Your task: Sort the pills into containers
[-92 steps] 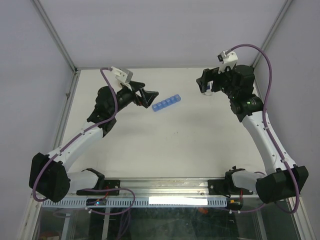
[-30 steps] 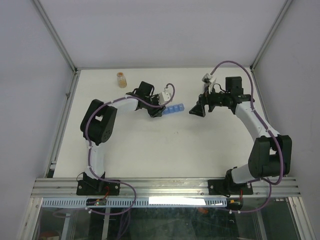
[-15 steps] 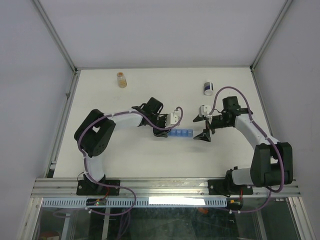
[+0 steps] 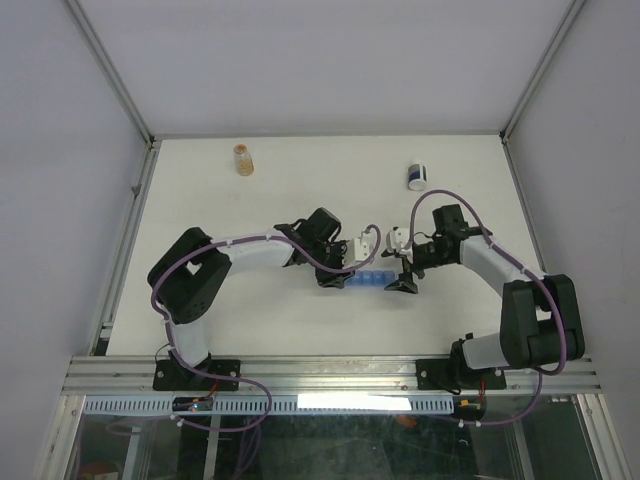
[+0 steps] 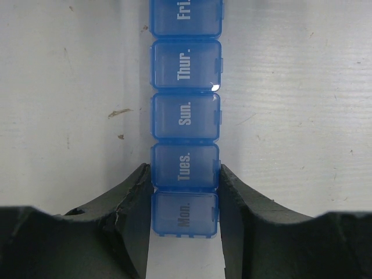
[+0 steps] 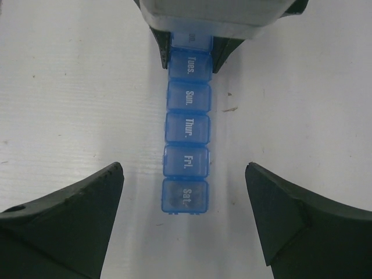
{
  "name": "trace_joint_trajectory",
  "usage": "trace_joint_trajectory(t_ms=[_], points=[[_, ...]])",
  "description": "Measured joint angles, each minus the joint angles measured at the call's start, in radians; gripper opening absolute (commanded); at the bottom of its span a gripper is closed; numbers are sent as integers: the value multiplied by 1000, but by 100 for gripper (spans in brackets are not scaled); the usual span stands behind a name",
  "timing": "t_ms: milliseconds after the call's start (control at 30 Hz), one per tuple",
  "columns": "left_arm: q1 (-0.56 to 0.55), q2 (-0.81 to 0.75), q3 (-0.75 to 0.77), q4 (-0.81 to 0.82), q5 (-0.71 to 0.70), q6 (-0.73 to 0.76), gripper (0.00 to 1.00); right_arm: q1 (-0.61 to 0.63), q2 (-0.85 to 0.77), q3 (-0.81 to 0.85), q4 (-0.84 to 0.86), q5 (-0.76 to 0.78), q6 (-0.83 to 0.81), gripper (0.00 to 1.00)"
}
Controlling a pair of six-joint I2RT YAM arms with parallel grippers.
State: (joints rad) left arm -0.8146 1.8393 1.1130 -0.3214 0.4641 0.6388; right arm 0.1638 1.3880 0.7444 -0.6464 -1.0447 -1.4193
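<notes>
Containers [image 4: 372, 279] near the centre of the desk [image 4: 300, 180], long axis left–right — left end clamped in the left tool [image 5: 185, 174]; right tool [image 6: 183, 171] spread wide astride the free right end, touching nothing.

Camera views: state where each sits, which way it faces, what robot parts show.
Top external: above, behind the bases, looking down on the white table; both arms show.
Left wrist: on the left arm, looking along the left gripper, shut on the translucent-blue plastic pill strip.
Right wrist: faces the opposite way; open right gripper straddles the strip's Sat. end.
Shared: both wrists see the strip, from opposite ends.
</notes>
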Motion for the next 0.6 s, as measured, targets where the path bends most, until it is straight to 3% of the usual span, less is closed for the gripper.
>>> trace_joint_trajectory(t_ms=[400, 600], points=[[-24, -7, -35, 51, -38, -60, 54, 30, 13, -23, 69, 84, 14, 86], [-24, -74, -136, 129, -44, -74, 55, 31, 13, -29, 80, 86, 13, 84]])
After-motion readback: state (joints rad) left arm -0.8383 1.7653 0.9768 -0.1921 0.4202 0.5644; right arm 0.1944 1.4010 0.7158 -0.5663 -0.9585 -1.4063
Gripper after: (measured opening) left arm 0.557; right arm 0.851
